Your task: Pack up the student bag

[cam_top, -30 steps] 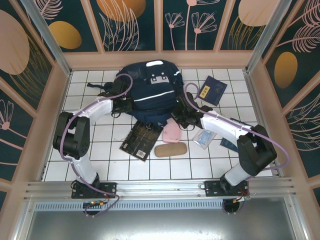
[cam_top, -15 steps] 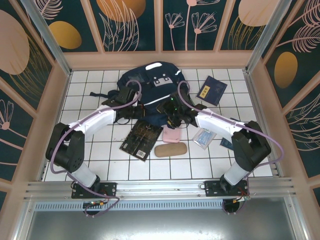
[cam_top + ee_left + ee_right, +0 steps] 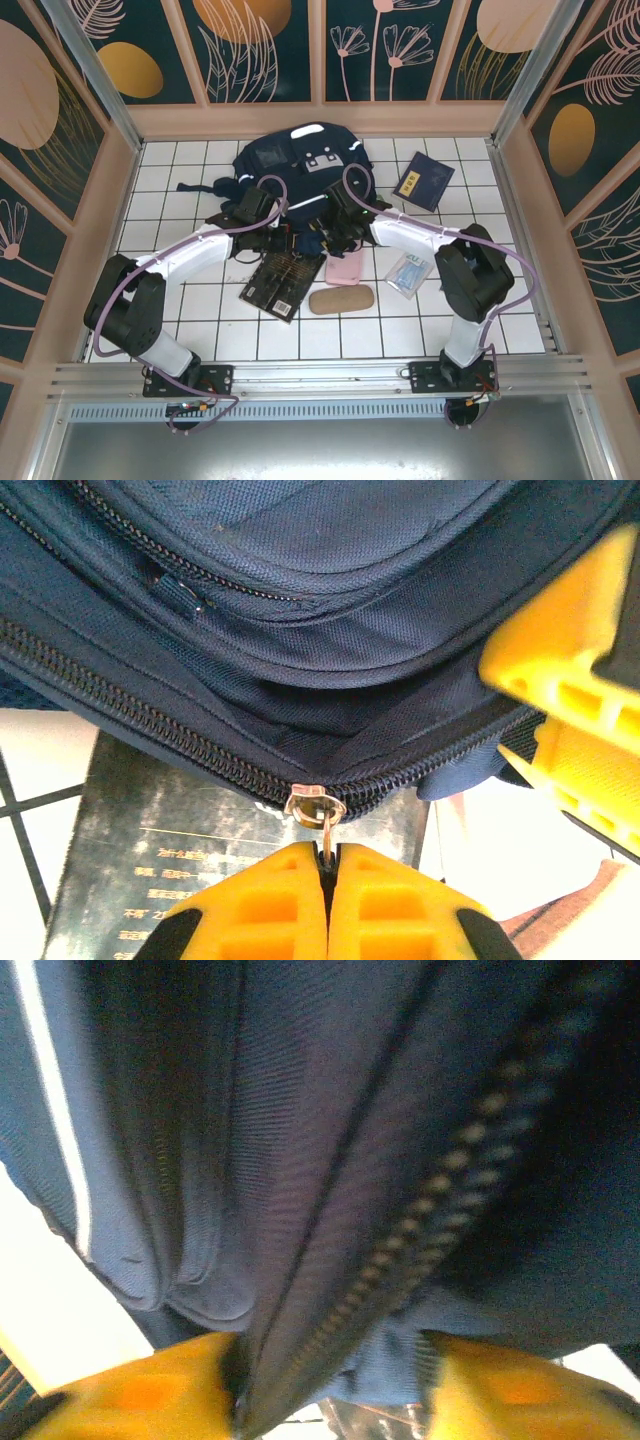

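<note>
yellow fingers of the left pincer (image 3: 328,865) are pressed flat together, no gap between them. the thin metal zip pull (image 3: 323,820) is nipped between the tips. held this way, i judge, so the slider can be dragged along the teeth and the main compartment opened.

right pincer (image 3: 330,1385): jaws part way apart. a fold of navy fabric with a run of zip teeth lies between the open fingers, not yet gripped. likely purpose: brace the fabric beside the slider so the zip runs and the cloth does not bunch. in the left wrist view its yellow finger sits just right of the slider, close to the zip line.

student bag (image 3: 300,165): lies at the far middle of the white-tiled worktop (image 3: 180,300), near edge facing the arms. both arms reach in to that edge, meeting at the zip. the zip looks closed on both sides of the slider, so nothing is packed yet by my reading.

loose items waiting near the bag:
- dark book (image 3: 283,280), its top edge tucked under the bag's near edge
- pink pouch (image 3: 345,268), just right of the book
- tan case (image 3: 341,299), in front of the pouch
- navy booklet (image 3: 424,183), right of the bag
</note>
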Tool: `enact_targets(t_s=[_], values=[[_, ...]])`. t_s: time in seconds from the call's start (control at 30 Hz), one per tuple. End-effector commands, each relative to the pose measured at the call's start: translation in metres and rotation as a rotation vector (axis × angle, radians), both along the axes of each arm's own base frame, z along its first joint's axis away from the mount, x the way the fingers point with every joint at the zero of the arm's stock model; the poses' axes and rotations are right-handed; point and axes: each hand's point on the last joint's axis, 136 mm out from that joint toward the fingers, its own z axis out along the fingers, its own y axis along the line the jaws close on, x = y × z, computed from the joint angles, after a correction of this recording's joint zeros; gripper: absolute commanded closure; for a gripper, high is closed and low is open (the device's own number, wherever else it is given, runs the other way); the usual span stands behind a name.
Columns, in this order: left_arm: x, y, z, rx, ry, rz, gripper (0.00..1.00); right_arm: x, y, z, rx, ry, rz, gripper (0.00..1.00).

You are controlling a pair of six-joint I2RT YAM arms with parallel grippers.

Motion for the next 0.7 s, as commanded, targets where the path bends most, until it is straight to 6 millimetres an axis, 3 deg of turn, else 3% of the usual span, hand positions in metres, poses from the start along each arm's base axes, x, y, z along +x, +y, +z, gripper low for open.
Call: enact_targets(t_s=[0.0,0.07,0.3,0.47,0.6,0.67], values=[[-0.003,0.002,0.005,0.022,-0.034,-0.014,1.00,-0.007,-0.013,-0.027,-0.067,0.077,-0.043,0.85],[0.001,0.010,0.003,0.070,-0.050,0.006,1.00,-0.013,-0.021,-0.028,-0.089,0.083,-0.045,1.00],[0.034,0.071,-0.004,0.257,-0.077,0.178,1.00,-0.025,-0.047,-0.014,-0.157,0.021,-0.019,1.00],[0.067,0.121,-0.003,0.335,-0.083,0.349,1.00,-0.023,-0.064,0.011,-0.210,-0.055,0.012,1.00],[0.089,0.133,-0.001,0.381,-0.101,0.403,1.00,-0.022,-0.078,0.034,-0.259,-0.110,0.039,1.00],[0.099,0.137,-0.010,0.405,-0.089,0.422,1.00,-0.024,-0.085,0.042,-0.265,-0.122,0.048,1.00]])
